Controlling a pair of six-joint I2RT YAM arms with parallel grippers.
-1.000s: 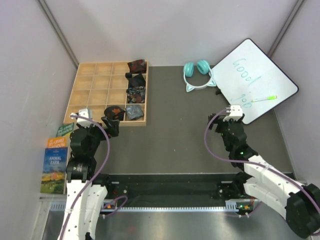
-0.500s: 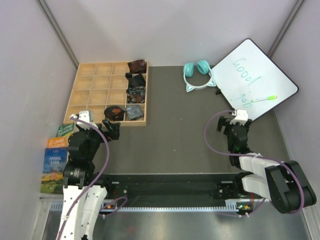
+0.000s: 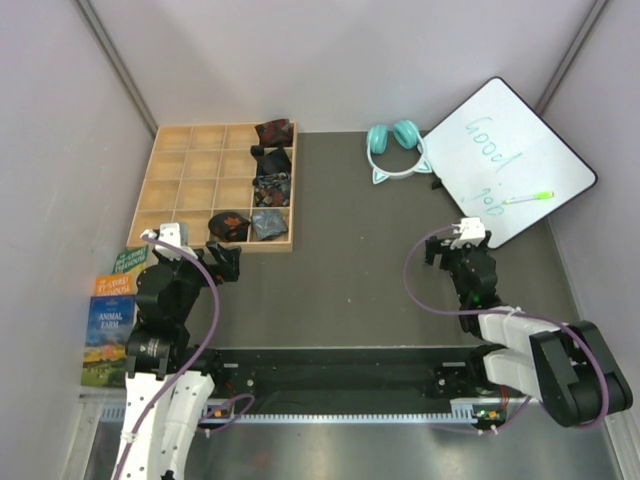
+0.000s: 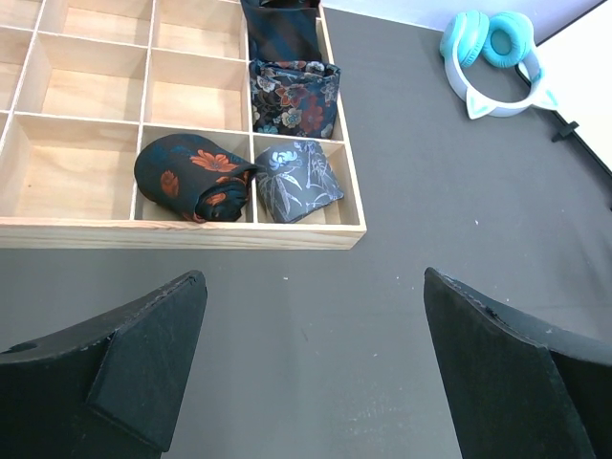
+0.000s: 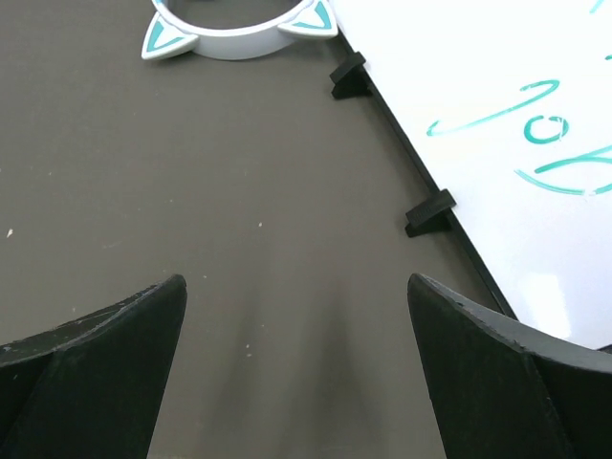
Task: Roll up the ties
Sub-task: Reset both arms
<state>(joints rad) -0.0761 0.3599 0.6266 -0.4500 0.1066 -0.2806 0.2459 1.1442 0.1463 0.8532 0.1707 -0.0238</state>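
On the dark tabletop (image 3: 350, 250) the wooden tray (image 4: 182, 234) holds the rolled ties (image 4: 295, 96), the black-orange tie (image 4: 191, 177) nearest me. My left jaws and right jaws gape, empty; I'd retreat high, clear of the tray rim.

The dark mat (image 3: 350, 250) lies open across the middle, bounded upper left by the wooden tray (image 3: 195, 165), its right-hand cells filled with rolled ties (image 3: 272, 190), and upper right by headphones (image 3: 393, 145) and whiteboard (image 3: 510, 150).
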